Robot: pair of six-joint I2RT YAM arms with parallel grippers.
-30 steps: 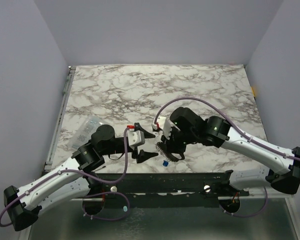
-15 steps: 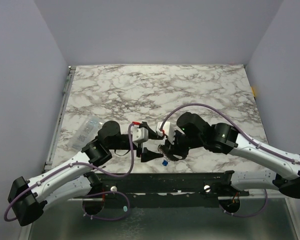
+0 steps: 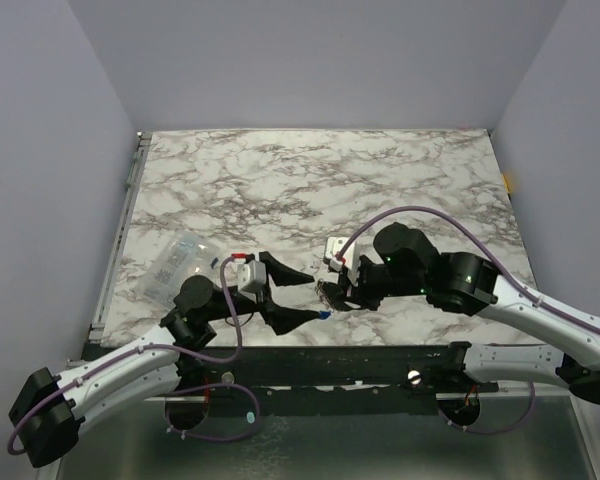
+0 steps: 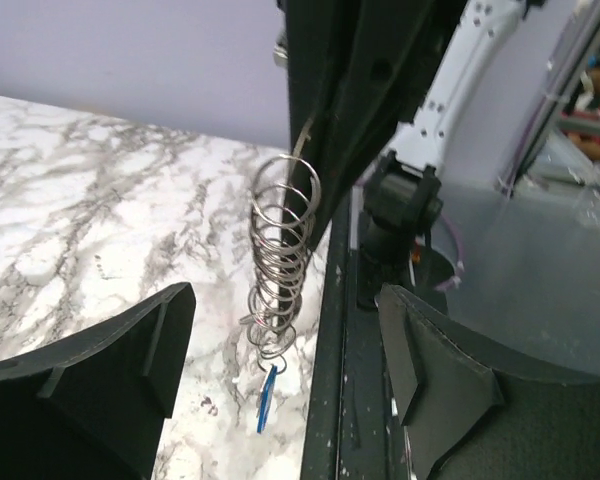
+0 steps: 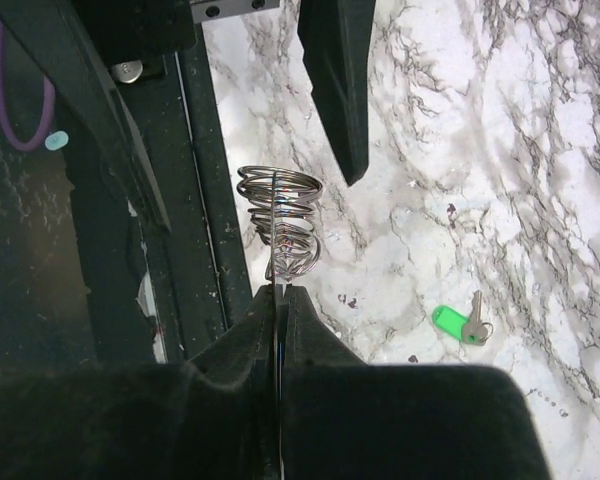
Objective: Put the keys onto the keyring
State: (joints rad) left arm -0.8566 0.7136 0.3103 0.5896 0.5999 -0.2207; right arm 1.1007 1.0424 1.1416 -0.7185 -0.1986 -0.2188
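My right gripper [image 5: 280, 290] is shut on the keyring [image 5: 278, 220], a dangling string of silvery wire rings, seen also in the left wrist view [image 4: 282, 250]. It holds it over the table's front edge [image 3: 330, 291]. The blue key [image 4: 268, 398] hangs from the lowest ring and shows in the top view [image 3: 323, 315]. My left gripper [image 4: 280, 385] is open and empty, its fingers [image 3: 292, 272] on either side of the hanging rings without touching them. The mint green key [image 5: 452, 321] lies loose on the marble, seen only in the right wrist view.
A clear plastic bag [image 3: 175, 262] lies on the marble table [image 3: 310, 180] at the left. The black front rail [image 4: 335, 380] runs along the table's near edge just beside the keyring. Both arms crowd the front middle.
My left arm has turned a little, and its open fingers now straddle the keyring. My right gripper has risen slightly, still holding the keyring with the blue key.
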